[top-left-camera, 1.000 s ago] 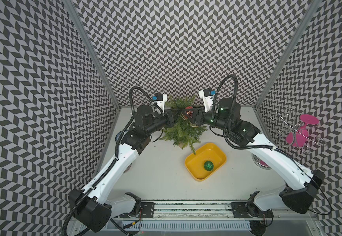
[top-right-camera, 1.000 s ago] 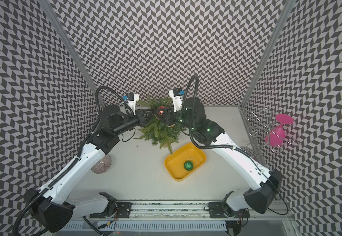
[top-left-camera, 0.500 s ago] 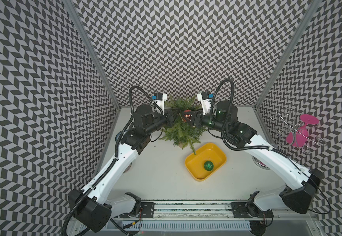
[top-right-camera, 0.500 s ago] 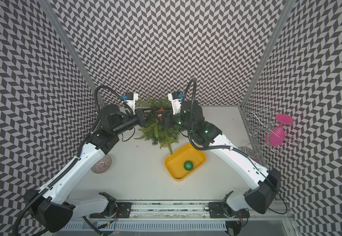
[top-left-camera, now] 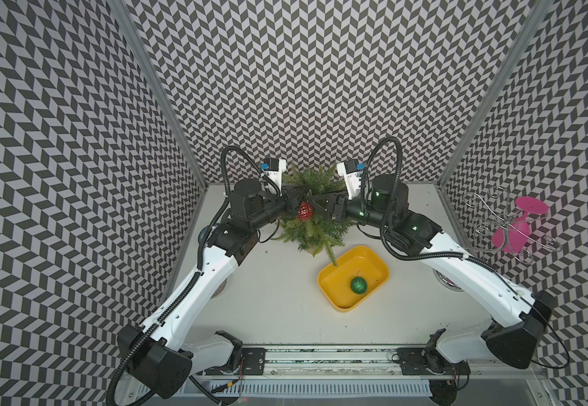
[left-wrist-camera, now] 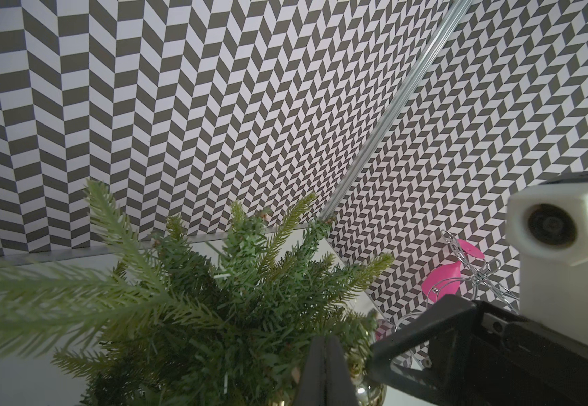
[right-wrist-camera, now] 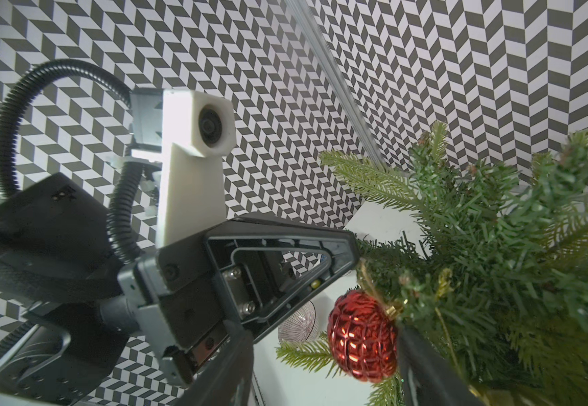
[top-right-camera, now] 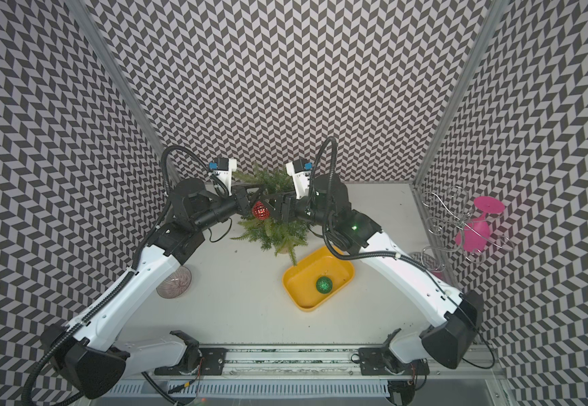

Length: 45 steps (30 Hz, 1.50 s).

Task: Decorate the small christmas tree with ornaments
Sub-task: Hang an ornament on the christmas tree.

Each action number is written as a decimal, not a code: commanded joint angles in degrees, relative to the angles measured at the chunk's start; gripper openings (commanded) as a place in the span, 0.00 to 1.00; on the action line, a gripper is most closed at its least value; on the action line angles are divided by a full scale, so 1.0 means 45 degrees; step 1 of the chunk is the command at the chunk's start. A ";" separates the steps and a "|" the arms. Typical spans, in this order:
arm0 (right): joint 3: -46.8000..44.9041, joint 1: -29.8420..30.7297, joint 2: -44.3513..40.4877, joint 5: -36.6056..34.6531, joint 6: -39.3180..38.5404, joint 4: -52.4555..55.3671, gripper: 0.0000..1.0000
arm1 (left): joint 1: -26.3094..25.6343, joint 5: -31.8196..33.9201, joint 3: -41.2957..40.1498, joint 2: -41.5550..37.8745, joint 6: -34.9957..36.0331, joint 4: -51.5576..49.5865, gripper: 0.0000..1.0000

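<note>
Left arm [top-left-camera: 194, 291] & right arm [top-left-camera: 475, 277]: smooth white shells on long links, matte blk joints, blk angular caps at the base ends. Blk ribbed cable conduit [top-left-camera: 231, 168] arcs over each wrist; thinner blk wires run along the links. White boxy wrist cam [right-wrist-camera: 211, 123] w/ round dark lens; blue tag [top-left-camera: 268, 164] on its back. Green LEDs [top-left-camera: 376, 192] lit on right arm. Left gripper [right-wrist-camera: 354, 246]: blk triangular open-frame fingers, silver screws [right-wrist-camera: 246, 308] inside. Bases sit on silver rail [top-left-camera: 320, 355] w/ blk plates.
</note>
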<state>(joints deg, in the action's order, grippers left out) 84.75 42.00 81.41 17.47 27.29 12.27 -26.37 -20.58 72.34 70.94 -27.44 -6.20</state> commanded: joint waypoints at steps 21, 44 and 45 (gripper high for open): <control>0.0645 0.0101 -0.1437 -0.0345 -0.0778 0.1264 0.66 | 0.0322 0.0305 0.0292 -0.0679 0.0221 -0.0388 0.43; -0.1256 -0.0072 -0.3731 -0.2682 -0.0395 0.3908 0.65 | 0.0754 -0.0575 -0.1445 -0.3406 0.0465 -0.2044 0.59; -0.1468 -0.0103 -0.3885 -0.2754 -0.0317 0.3994 0.65 | 0.0758 -0.0629 -0.1592 -0.3552 0.0484 -0.2138 0.59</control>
<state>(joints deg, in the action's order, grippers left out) 80.38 42.00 65.91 8.08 24.36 29.17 -23.20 -21.89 66.32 57.01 -26.37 -13.26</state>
